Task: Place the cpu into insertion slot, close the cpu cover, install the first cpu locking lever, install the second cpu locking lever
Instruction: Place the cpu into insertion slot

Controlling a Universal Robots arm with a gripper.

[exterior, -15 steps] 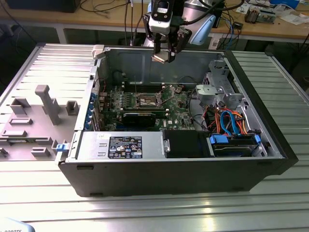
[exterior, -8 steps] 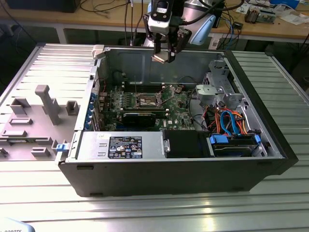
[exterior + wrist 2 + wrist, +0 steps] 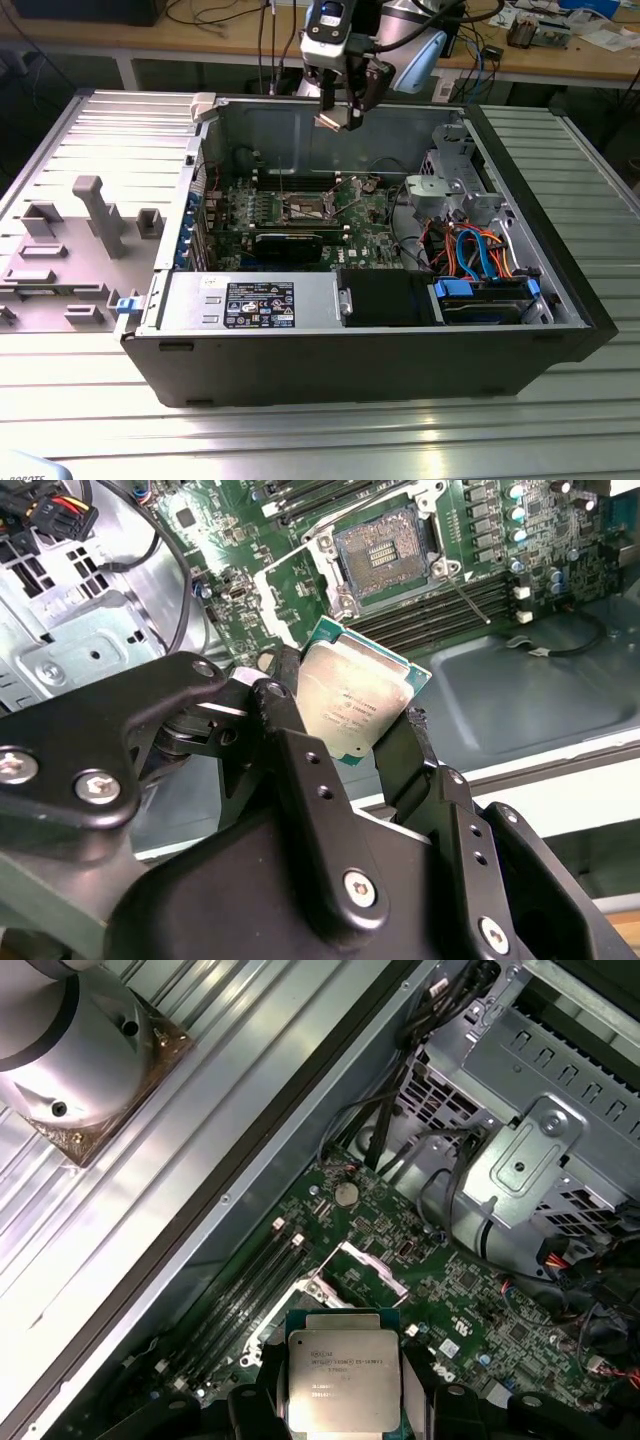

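Your end effector (image 3: 350, 715) is clamped narrow on the cpu (image 3: 355, 705), black fingers (image 3: 283, 720) pressing two opposite edges, silver top facing the cameras in both wrist views. In the first wrist view the end effector (image 3: 345, 1385) holds the cpu (image 3: 343, 1380) flat-on; in the second wrist view the chip sits tilted. In the exterior view the end effector (image 3: 340, 112) hangs in the air above the rear wall of the open computer case (image 3: 350, 360), well clear of the green board (image 3: 365, 215), so the cpu is not seated. The insertion slot (image 3: 385, 552) is bare, dark centre exposed, silvery rim around it; you see it (image 3: 305, 208) mid-board in the exterior view too. The cpu cover (image 3: 372, 1268) stands raised off the slot, just past the chip's far edge in the first wrist view. A thin metal lever (image 3: 468, 595) lies loose beside the slot, angled across the memory slots (image 3: 250, 1280). A coin cell (image 3: 345, 1194) sits on the board near the case wall. The metal drive cage (image 3: 455, 190) is toward the exterior view's right, orange and blue cables (image 3: 480, 250) below it. A long black card (image 3: 290, 243) lies just in front of the slot. The case rests on a ribbed metal tabletop (image 3: 600, 180), and a grey fixture tray (image 3: 70, 250) sits at the exterior view's left.
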